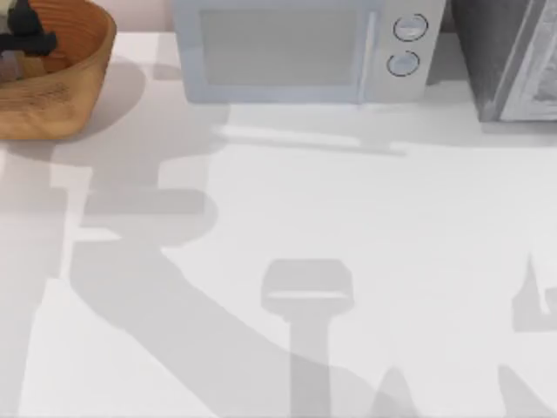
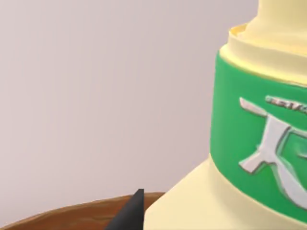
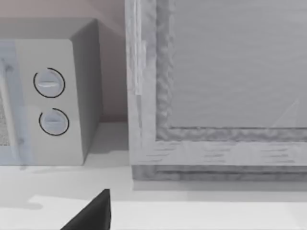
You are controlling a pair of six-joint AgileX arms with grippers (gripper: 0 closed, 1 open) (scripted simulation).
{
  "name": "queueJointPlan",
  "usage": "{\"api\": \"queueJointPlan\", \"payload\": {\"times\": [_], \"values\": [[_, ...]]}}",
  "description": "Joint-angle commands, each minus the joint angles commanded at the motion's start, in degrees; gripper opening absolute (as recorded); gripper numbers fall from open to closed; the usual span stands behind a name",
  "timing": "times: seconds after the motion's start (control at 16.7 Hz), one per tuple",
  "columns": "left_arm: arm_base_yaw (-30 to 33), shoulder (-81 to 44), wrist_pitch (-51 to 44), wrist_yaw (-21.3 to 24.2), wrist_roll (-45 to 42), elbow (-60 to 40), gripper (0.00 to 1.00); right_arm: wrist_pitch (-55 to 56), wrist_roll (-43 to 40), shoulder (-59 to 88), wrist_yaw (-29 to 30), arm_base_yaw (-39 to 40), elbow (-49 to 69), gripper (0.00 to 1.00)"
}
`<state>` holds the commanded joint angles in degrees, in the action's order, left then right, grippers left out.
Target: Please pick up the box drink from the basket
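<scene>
Close to my left wrist stands the box drink [image 2: 259,143]; left jaws [image 1: 22,39] over the basket [image 1: 61,96], spread unclear. I'd centre before closing. Right arm parked.

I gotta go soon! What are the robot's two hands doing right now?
Left gripper: over the basket, close to a cream carton with a green band; grip cannot be told.
Right gripper: faces the grey cabinet; cannot be told.

Bright, even, soft. Broad grey arm shadows across the white surface [image 1: 261,218], sprawling in front of the microwave [image 1: 296,52]; a softer one beside the basket [image 1: 61,96], toward the microwave. No glare. Soft-edged up close on the box drink [image 2: 259,143] label.
</scene>
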<state>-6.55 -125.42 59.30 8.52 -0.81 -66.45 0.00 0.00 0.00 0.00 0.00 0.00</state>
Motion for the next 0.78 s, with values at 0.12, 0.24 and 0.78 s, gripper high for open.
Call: {"api": "queueJointPlan", "payload": {"times": [0.12, 0.24, 0.78], "values": [[-0.01, 0.78, -1.81, -0.04, 0.15, -0.52, 0.00, 0.00, 0.00, 0.00, 0.00, 0.00, 0.00, 1.00], [0.01, 2.73, -5.33, -0.09, 0.16, -2.10, 0.00, 0.00, 0.00, 0.00, 0.00, 0.00, 0.00, 1.00], [0.10, 14.76, -27.52, -0.29, -0.18, -12.66, 0.00, 0.00, 0.00, 0.00, 0.00, 0.00, 0.00, 1.00]]}}
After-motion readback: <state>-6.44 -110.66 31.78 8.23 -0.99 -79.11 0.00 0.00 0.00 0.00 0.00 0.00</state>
